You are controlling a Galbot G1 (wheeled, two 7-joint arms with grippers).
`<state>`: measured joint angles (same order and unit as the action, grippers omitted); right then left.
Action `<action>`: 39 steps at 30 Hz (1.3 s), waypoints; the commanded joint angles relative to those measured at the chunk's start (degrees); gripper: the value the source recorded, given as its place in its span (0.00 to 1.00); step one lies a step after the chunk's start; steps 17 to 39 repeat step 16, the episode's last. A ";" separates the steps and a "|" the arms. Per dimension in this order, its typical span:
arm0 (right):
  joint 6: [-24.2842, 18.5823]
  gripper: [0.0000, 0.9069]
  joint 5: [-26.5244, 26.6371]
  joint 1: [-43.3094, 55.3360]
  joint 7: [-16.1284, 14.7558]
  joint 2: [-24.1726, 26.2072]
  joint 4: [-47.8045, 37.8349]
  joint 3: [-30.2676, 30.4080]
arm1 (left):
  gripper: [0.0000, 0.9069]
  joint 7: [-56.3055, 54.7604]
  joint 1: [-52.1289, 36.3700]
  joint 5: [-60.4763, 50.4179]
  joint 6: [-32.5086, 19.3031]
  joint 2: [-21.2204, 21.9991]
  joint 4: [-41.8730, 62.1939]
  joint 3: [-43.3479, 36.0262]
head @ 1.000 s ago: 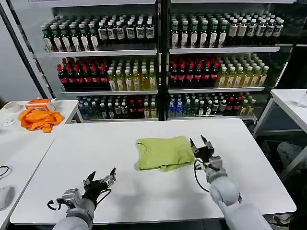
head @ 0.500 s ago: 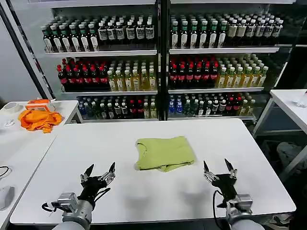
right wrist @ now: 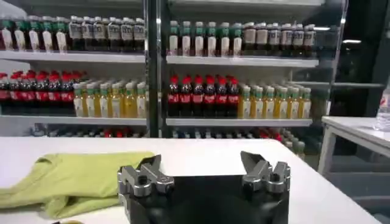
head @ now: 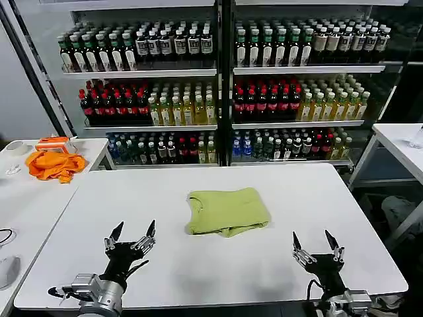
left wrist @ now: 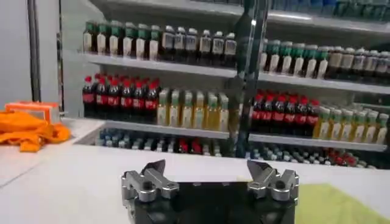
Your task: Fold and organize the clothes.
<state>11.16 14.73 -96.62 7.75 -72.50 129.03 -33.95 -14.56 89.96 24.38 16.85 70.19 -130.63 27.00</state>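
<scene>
The T-shirt [head: 227, 211] was a plain lime green leaning to yellow, with no print, and lay on a white tabletop [head: 132, 198]. Both the left pincer [head: 131, 241] and the right pincer [head: 317, 249] were black with silver-grey metal knuckles. On the neighbouring white table lay a bright orange cloth [head: 54, 164]. Behind, white shelves [head: 149, 72] carried bottles [head: 185, 109] in bands of dark brown-black, red-capped, yellow and pale green.

The T-shirt [head: 227, 211] lies on the middle of the surface [head: 165, 198]. Before it, near the front edge, the left end effector [head: 132, 235] and right end effector [head: 317, 245] stand open, one on each side. Bottle shelves [head: 225, 92] stand behind.
</scene>
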 commanded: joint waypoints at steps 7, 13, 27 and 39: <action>-1.82 1.00 -3.97 -3.64 -3.08 -1.81 5.30 -2.21 | 1.00 0.33 2.46 -1.61 -1.43 -0.80 -2.97 -0.15; -2.68 1.00 -4.58 -3.18 -3.60 -2.71 4.82 -1.33 | 1.00 0.57 2.69 -1.40 -1.40 -1.10 -3.82 0.18; -2.27 1.00 -2.87 -3.00 -5.33 -3.06 5.20 -0.31 | 1.00 0.71 2.68 -1.41 -1.41 -1.22 -3.75 0.35; -2.27 1.00 -2.87 -3.00 -5.33 -3.06 5.20 -0.31 | 1.00 0.71 2.68 -1.41 -1.41 -1.22 -3.75 0.35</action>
